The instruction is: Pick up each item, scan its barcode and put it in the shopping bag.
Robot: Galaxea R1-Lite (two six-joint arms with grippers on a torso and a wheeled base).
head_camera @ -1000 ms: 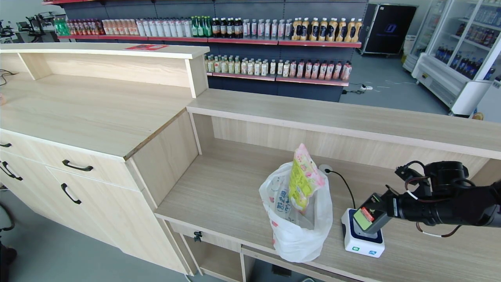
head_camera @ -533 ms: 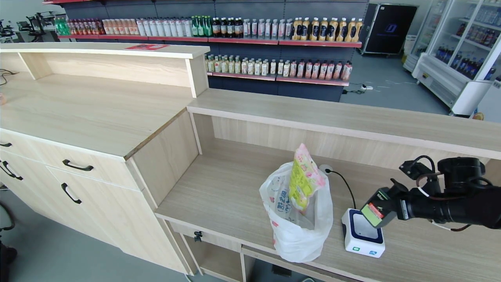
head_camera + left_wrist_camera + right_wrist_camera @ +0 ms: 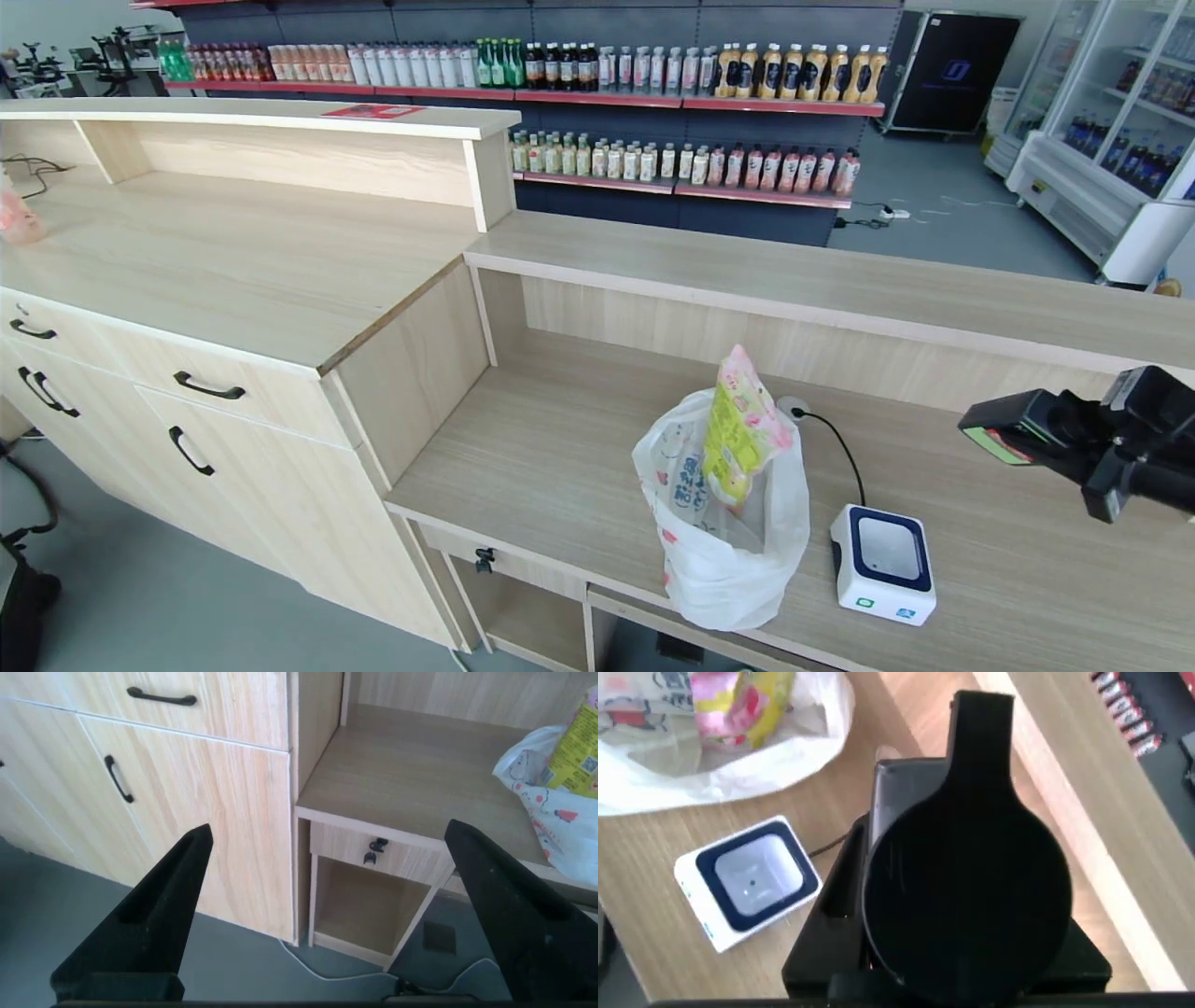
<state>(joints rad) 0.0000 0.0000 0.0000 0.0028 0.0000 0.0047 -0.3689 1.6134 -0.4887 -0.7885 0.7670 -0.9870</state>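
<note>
One yellow-pink snack pouch (image 3: 742, 425) already sits in the shopping bag (image 3: 738, 560) on the tabletop (image 3: 560, 448), the right hand (image 3: 1032, 431) clamps a small dark box (image 3: 997, 439) up right of the scanner (image 3: 882, 565), not yet bagged, and the left hand (image 3: 329, 831) gapes wide, empty.

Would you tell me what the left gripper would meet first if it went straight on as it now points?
Most likely the small drawer under the counter: the open left gripper faces it with nothing between. Depth is unclear, so the tall cabinet beside it might come first.
</note>
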